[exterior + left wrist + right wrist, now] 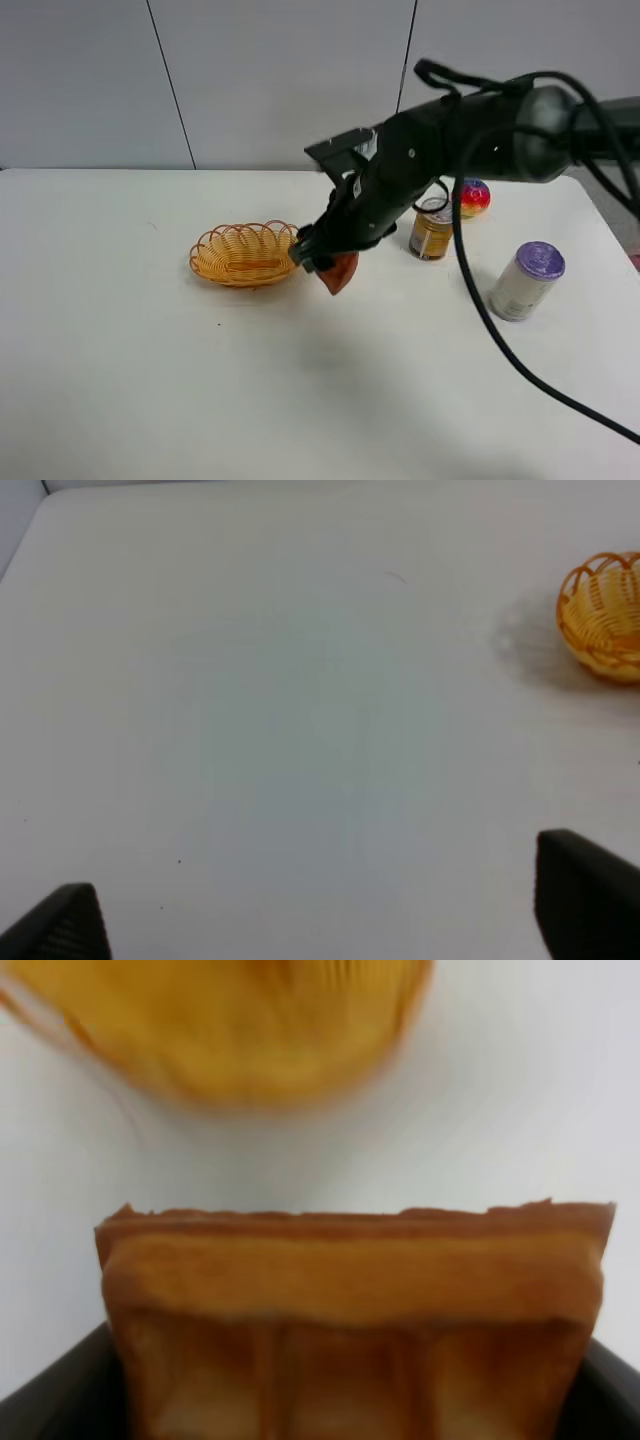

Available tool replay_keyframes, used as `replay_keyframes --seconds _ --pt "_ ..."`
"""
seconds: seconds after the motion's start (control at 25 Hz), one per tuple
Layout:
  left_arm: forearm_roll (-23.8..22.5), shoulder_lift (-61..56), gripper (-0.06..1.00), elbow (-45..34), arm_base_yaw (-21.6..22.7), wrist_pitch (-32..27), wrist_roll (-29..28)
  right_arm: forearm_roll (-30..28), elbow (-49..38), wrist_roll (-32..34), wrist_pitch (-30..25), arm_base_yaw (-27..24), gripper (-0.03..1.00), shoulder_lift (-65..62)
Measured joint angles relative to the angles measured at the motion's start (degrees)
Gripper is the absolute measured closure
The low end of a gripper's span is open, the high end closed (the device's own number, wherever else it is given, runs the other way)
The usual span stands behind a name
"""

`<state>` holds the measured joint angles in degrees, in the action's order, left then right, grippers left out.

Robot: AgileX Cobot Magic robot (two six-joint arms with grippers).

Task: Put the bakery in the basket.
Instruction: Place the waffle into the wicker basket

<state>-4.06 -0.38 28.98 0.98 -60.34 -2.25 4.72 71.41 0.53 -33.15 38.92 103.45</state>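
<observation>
The bakery, an orange-brown waffle wedge (339, 271), hangs in my right gripper (318, 262), which is shut on it above the table just right of the basket. It fills the right wrist view (355, 1320), with the blurred basket (215, 1025) beyond it. The woven golden-orange basket (243, 254) sits on the white table and holds nothing; it also shows in the left wrist view (604, 615). My left gripper (320, 915) is open over bare table, far from the basket, with both dark fingertips (585, 900) showing.
A yellow-labelled can (431, 229) stands right of the right arm. A red-yellow-blue ball (472, 197) lies behind it. A white bottle with a purple lid (526, 281) stands further right. The right arm's black cables (500, 330) trail over the table's right side.
</observation>
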Motion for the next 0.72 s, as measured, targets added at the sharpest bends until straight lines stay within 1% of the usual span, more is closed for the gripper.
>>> replay_keyframes --seconds 0.12,0.2,0.32,0.44,0.52,0.72 --pt "0.0 0.0 0.10 0.0 0.0 0.0 0.0 0.2 7.4 -2.6 -0.3 0.0 0.27 0.4" --pt "0.0 0.0 0.10 0.0 0.0 0.0 0.0 0.6 13.1 -3.3 -1.0 0.0 0.27 3.5" --pt "0.0 0.0 0.10 0.0 0.0 0.0 0.0 1.4 22.5 -3.7 -4.3 0.1 0.27 10.8" --pt "0.0 0.0 0.10 0.0 0.0 0.0 0.0 1.5 29.6 -4.2 -9.0 0.9 0.27 18.6" --pt "0.0 0.0 0.10 0.0 0.0 0.0 0.0 2.1 32.9 -4.7 -10.7 1.8 0.27 23.1" --pt "0.0 0.0 0.10 0.0 0.0 0.0 0.0 5.1 37.5 -4.8 -11.7 3.0 0.27 28.8"
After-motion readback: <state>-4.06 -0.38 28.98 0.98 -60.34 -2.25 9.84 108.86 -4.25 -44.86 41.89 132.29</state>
